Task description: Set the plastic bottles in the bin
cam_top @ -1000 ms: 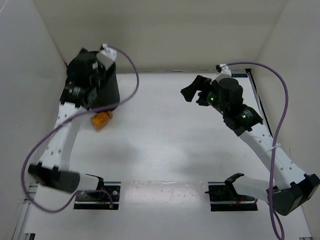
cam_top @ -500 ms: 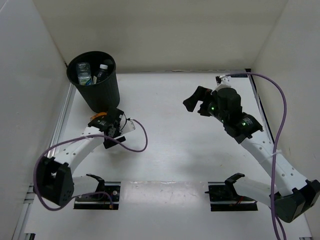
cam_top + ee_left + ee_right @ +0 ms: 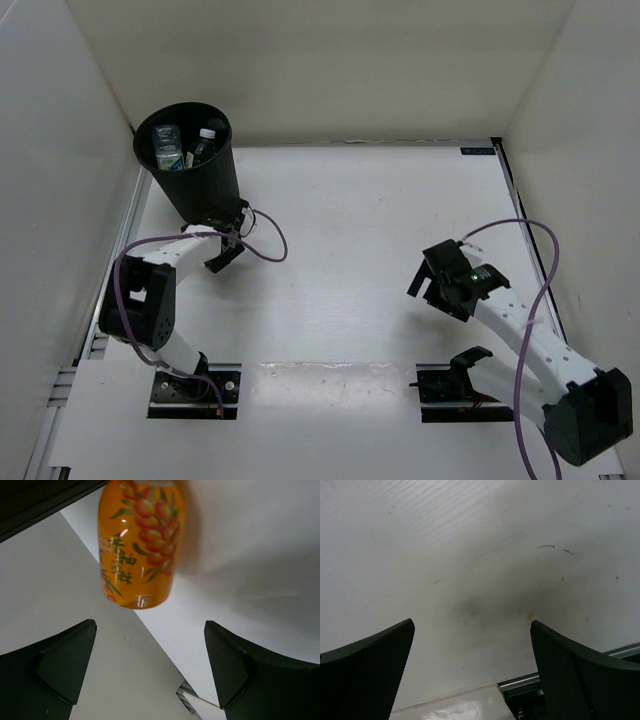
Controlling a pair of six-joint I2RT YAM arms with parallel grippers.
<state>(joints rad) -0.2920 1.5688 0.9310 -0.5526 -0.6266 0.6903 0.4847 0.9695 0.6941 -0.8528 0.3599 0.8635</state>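
Observation:
The black bin (image 3: 186, 170) stands at the far left and holds a few clear bottles (image 3: 170, 150) with white caps. An orange-filled bottle (image 3: 141, 542) with a fruit label lies on the table just ahead of my left gripper (image 3: 150, 630), next to the bin's wall (image 3: 35, 502). The jaws are open and empty, and the bottle is beyond the fingertips, not between them. In the top view my left gripper (image 3: 228, 240) sits low at the bin's base and hides the orange bottle. My right gripper (image 3: 436, 284) is open and empty over bare table (image 3: 472, 625).
White walls enclose the table on the left, back and right. A metal rail (image 3: 570, 672) runs along the table's edge below the right gripper. Purple cables (image 3: 262, 240) loop off both arms. Two black mounts (image 3: 450, 385) sit at the near edge.
My left arm came down from above the bin to the table at the bin's base, facing the orange bottle. My right arm pulled back toward the near right and lowered.

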